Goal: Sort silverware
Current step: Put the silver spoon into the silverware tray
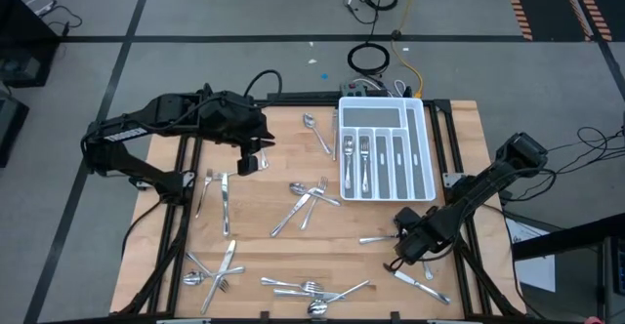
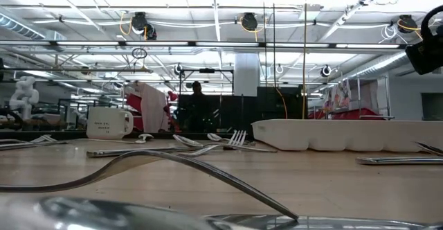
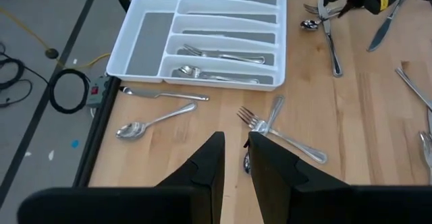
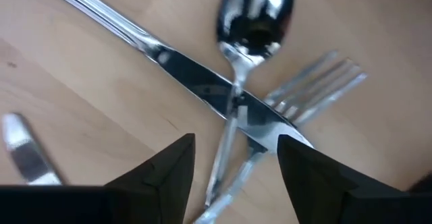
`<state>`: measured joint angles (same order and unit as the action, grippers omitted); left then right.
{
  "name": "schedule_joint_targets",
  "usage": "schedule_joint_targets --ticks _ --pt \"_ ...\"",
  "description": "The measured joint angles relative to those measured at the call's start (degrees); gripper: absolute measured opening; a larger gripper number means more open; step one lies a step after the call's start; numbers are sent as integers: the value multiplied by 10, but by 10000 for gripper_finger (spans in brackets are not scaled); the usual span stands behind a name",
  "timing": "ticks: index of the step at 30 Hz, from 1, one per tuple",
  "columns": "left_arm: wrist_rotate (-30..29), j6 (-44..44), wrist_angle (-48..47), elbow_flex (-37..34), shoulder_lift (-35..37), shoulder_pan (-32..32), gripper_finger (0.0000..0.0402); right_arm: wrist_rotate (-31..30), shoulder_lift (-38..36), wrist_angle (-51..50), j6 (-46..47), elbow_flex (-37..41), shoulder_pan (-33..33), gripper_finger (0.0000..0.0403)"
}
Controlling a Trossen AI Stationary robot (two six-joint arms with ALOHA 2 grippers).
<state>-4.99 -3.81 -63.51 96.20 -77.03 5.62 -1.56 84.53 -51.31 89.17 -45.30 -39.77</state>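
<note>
The silverware lies scattered over the wooden table: a crossed group [image 1: 305, 202] at the middle, more pieces [image 1: 210, 265] near the left front and several [image 1: 312, 287] along the near edge. A fork and a spoon lie in the white tray [image 1: 430, 143]. My right gripper [image 1: 405, 251] is low over the table's right front and open. In the right wrist view its fingers [image 4: 236, 150] stand on either side of a spoon [image 4: 255, 15] lying across a knife [image 4: 196, 75] and a fork [image 4: 317, 89]. My left gripper [image 3: 234, 158] hovers left of the tray, open by a narrow gap, holding nothing.
The tray [image 3: 135, 42] sits at the table's far right. A spoon [image 3: 145, 124] and a knife lie just outside it, with a crossed fork, spoon and knife nearby. A white mug [image 2: 109, 122] shows in the low view at the far left. Bare wood lies between the piles.
</note>
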Motion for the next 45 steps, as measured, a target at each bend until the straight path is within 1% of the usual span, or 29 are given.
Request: schedule_joint_targets --ticks 4,9,14,19,24,33,41,45 --pt "-1 0 0 0 0 4 74 -16 10 19 1 0 0 192" --pt "-10 -1 0 0 0 4 74 -12 33 16 -16 0 0 188" --pt "-13 -1 0 0 0 4 74 -11 34 12 -15 0 0 187" --pt "-15 -1 0 0 0 4 74 4 34 11 1 10 -6 187" --pt "-15 -1 0 0 0 4 74 26 31 41 14 32 -15 187" --pt "-15 -1 0 0 0 4 74 30 31 42 25 31 -17 175" --pt "-15 0 -1 0 0 4 74 39 33 26 19 9 -18 170" --pt "-15 0 -1 0 0 4 74 36 33 25 19 9 -18 158"
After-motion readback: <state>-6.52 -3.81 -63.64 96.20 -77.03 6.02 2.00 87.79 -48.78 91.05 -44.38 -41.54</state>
